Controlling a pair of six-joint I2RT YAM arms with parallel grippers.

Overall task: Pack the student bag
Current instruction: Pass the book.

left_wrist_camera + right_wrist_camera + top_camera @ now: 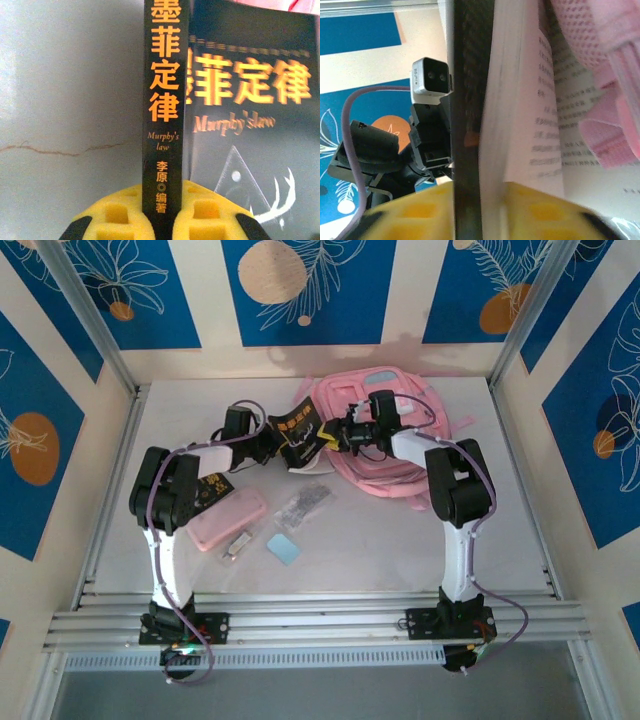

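Well to the left of the student bag [400, 405], toward the near side of the worktop [400, 560], a flat pink pencil case [228, 520] is seen lying. A small pale blue card [284, 548] is placed just beside it, and a clear packet [305, 502] lies between that card and the bag. Just left of the bag, the left end effector [268, 445] is closed on a black book [305, 435]. In the left wrist view the spine, lettered in orange, is pinched between the yellow pads [112, 217], and the front cover is spread to the right of the spine. At the bag's left edge the right end effector [345, 435] is found, reached in over the bag. The book's dark cover and page block are set between its jaws, but whether they are clamped or merely straddled cannot be told. The student bag itself is laid flat on the far part of the worktop, right of centre, beneath the right arm's wrist. In the right wrist view its pink mesh is seen right beside the printed pages.
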